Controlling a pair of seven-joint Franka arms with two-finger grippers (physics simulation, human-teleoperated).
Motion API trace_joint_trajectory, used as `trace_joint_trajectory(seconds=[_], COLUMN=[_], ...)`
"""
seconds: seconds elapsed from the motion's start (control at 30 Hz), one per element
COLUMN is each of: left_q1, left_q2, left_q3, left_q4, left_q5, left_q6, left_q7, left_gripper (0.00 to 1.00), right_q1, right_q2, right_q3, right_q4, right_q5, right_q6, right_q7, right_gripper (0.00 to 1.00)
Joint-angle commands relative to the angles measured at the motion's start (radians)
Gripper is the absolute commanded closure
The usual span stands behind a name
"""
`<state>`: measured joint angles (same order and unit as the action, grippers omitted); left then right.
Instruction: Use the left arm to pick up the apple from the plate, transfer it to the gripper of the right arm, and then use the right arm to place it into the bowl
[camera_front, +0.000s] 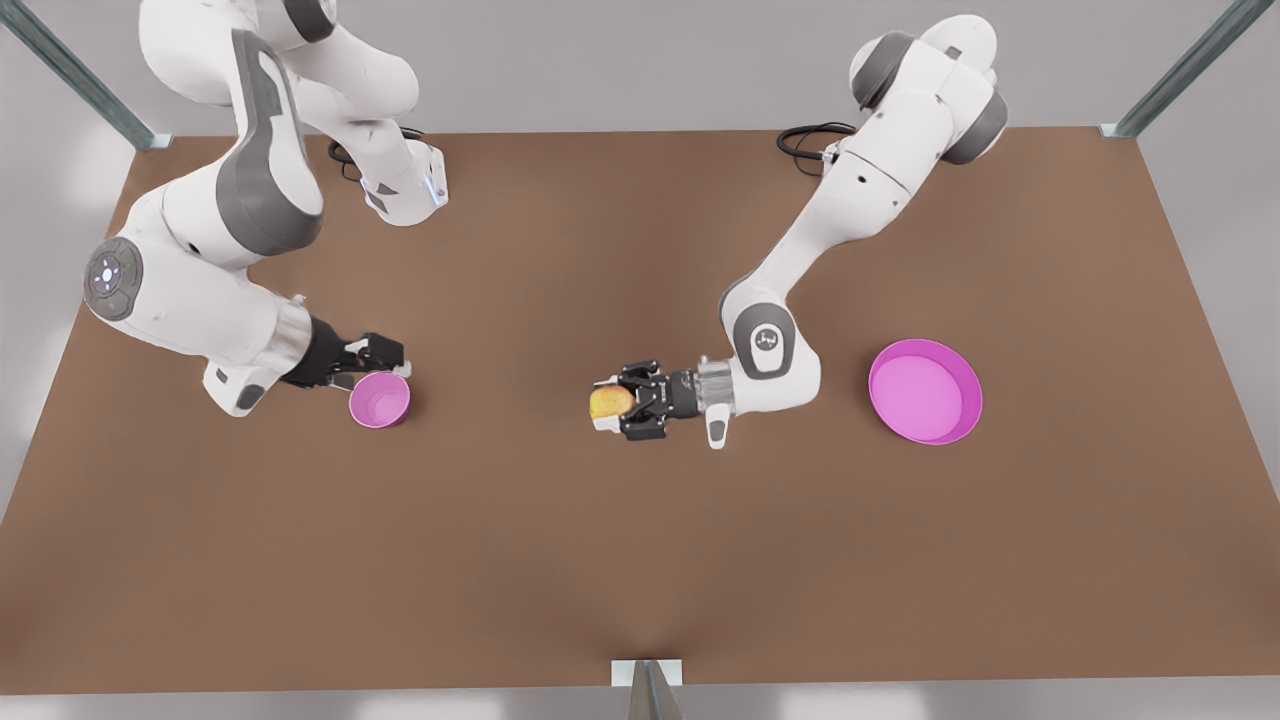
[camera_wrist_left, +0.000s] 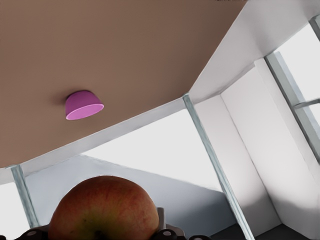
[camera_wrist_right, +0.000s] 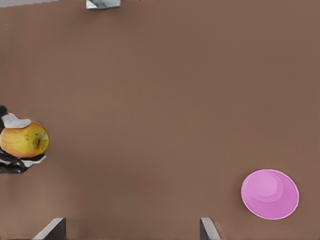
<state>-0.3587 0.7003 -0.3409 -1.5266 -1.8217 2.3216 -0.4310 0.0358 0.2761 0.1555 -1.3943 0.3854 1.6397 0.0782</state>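
The yellow-red apple (camera_front: 612, 402) hangs above the middle of the table with my left gripper (camera_front: 605, 403) shut on it, on the arm at the front view's right. It fills the near edge of the left wrist view as the apple (camera_wrist_left: 105, 210). The right wrist view shows that apple (camera_wrist_right: 24, 140) between the left gripper's white pads (camera_wrist_right: 15, 121). My right gripper (camera_front: 385, 354) is open, beside the small pink bowl (camera_front: 380, 400) at the front view's left. Its fingers stand wide apart around the gripper's midpoint (camera_wrist_right: 131, 226), with the bowl (camera_wrist_right: 270, 194) off to one side. The pink plate (camera_front: 920, 392) lies bare at the front view's right.
The brown table (camera_front: 640, 560) has metal frame posts at its far corners (camera_front: 130, 125) and a clamp at its front edge (camera_front: 648, 680). The far-off bowl (camera_wrist_left: 83, 105) is in the left wrist view. Open tabletop lies between the two grippers.
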Motion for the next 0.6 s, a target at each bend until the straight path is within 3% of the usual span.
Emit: trace_joint_trajectory(seconds=[0.0, 0.17, 0.23, 0.57], left_q1=[0.000, -0.023, -0.028, -0.082], left_q2=[0.028, 0.103, 0.136, 0.189], left_q3=[-0.049, -0.096, -0.092, -0.093], left_q4=[0.046, 0.169, 0.221, 0.289], left_q5=[-0.067, -0.067, -0.064, -0.064], left_q6=[0.127, 0.232, 0.236, 0.314], left_q7=[-0.434, -0.463, -0.494, -0.499], left_gripper=[0.29, 0.30, 0.30, 0.30], right_q1=[0.000, -0.033, -0.042, -0.051], right_q2=[0.038, 0.163, 0.213, 0.342], right_q3=[0.003, 0.004, 0.006, 0.036], right_q4=[-0.018, -0.101, -0.178, -0.189], right_q5=[0.343, 0.760, 0.958, 1.184], right_q6=[0.198, 0.253, 0.252, 0.158], right_q7=[-0.063, -0.388, -0.770, -1.147], right_gripper=[0.00, 0.00, 0.00, 0.00])
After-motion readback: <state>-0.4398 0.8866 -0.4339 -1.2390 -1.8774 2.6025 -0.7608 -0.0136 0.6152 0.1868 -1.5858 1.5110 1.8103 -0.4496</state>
